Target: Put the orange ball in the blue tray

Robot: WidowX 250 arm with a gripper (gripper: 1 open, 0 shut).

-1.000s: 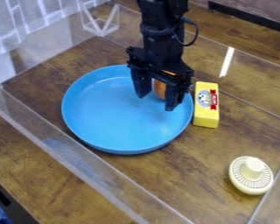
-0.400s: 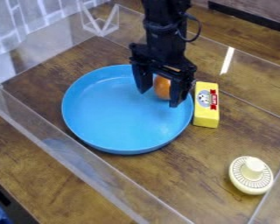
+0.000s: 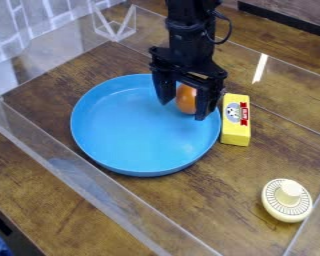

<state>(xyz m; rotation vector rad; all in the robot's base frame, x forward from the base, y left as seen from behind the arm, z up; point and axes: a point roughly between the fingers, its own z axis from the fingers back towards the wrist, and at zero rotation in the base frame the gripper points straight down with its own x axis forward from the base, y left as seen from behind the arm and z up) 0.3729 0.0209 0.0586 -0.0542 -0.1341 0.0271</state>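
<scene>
Orange ball seen between the spread fingers of the pincer, over the far right part of the blue tray.

A dark wooden counter [image 3: 69, 180] is shown, edged by clear panels. The blue tray [image 3: 123, 135] is placed on it, with a yellow block [image 3: 235, 119] just beside its right rim and a cream ridged disc [image 3: 286, 199] well apart at the lower right. Compared with a second ago, the pincer [image 3: 188, 104] is found slightly higher and the orange ball [image 3: 187, 98] more exposed. The black arm is held upright, pincer pointed down, fingers open wide; contact with the ball cannot be told.
</scene>
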